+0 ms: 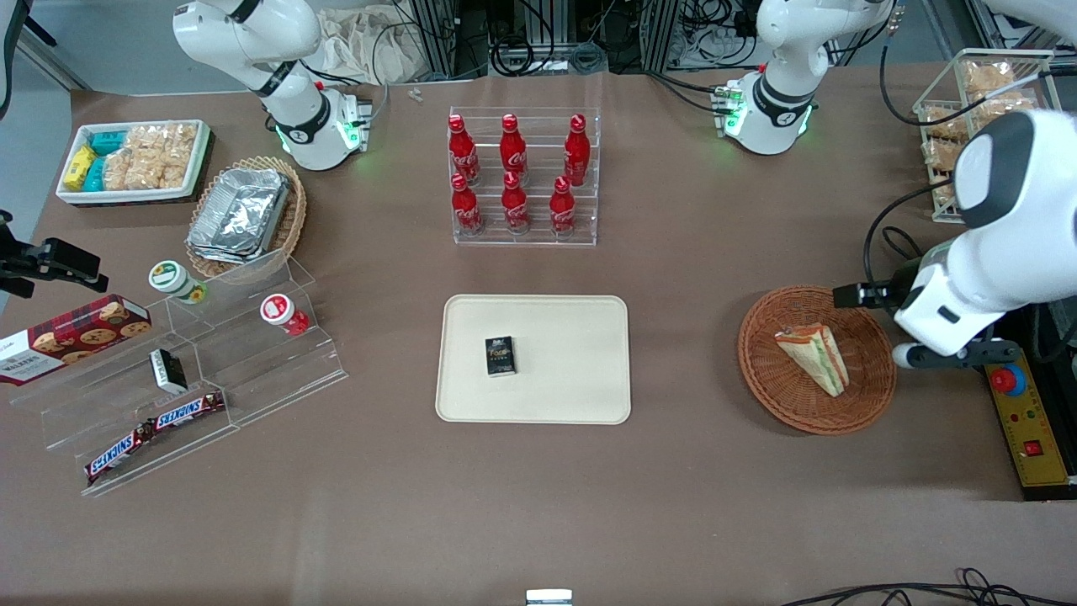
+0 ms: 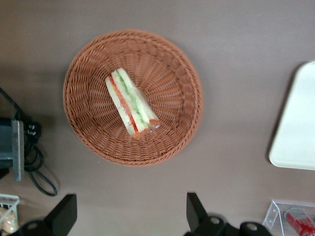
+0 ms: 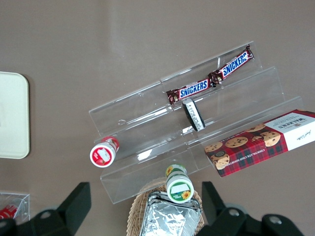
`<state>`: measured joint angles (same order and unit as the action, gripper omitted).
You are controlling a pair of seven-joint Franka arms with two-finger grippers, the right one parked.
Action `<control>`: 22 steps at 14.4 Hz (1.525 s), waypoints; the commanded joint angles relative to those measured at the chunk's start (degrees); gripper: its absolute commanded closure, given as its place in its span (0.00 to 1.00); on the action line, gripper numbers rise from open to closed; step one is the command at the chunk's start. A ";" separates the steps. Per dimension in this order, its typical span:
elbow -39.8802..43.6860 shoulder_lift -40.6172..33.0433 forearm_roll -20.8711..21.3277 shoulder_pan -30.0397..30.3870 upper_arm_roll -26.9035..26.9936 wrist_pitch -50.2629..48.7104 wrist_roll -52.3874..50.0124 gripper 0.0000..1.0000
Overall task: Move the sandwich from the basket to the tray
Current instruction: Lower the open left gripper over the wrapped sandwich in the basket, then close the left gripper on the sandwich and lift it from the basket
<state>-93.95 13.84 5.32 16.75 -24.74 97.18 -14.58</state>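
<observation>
The sandwich, a clear-wrapped wedge with green, red and white layers, lies in the round reddish-brown wicker basket. My gripper hangs above the table at the basket's edge, farther from the front camera than the sandwich. It is open wide and holds nothing. The cream tray lies flat at the table's middle, apart from the basket, and a small black box rests on it.
A yellow emergency-stop box sits beside the basket at the table's edge. A rack of red cola bottles stands farther from the front camera than the tray. A clear stepped shelf of snacks stands toward the parked arm's end.
</observation>
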 commanded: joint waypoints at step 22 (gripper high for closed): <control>-26.55 6.02 2.94 0.22 5.94 39.48 -16.80 0.00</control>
<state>-119.51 19.94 7.04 16.85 -18.80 134.77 -29.85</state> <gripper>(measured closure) 0.000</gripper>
